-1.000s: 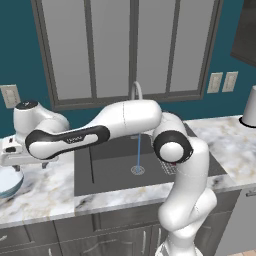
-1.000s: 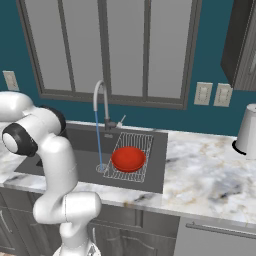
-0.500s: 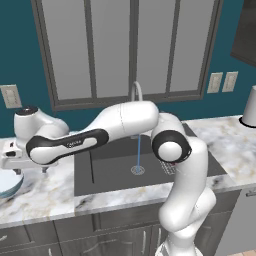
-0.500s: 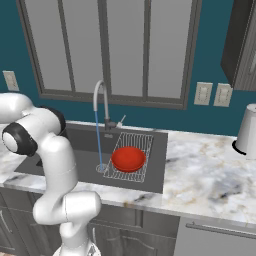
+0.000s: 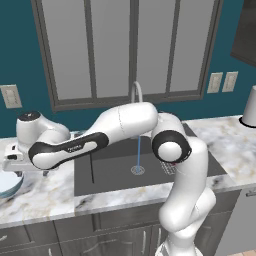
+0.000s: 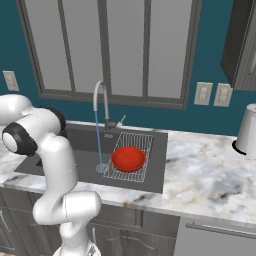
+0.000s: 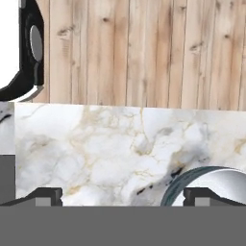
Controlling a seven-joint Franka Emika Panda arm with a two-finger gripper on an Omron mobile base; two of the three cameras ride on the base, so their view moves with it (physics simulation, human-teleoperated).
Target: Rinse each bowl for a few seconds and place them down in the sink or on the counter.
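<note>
Gripper (image 7: 123,197): fingers stood wide apart, empty, above the counter (image 7: 115,149).
Blue-grey bowl (image 7: 211,186): beside one fingertip.
Red bowl (image 6: 128,158): on the sink (image 6: 80,142) rack.

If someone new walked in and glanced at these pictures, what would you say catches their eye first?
Probably the glossy red bowl, sitting on the wire rack inside the dark sink with a thin stream of water falling from the tap just beside it. Next, the white arm stretched far out over the marble counter, its open gripper above the rim of the pale blue-grey bowl.
</note>
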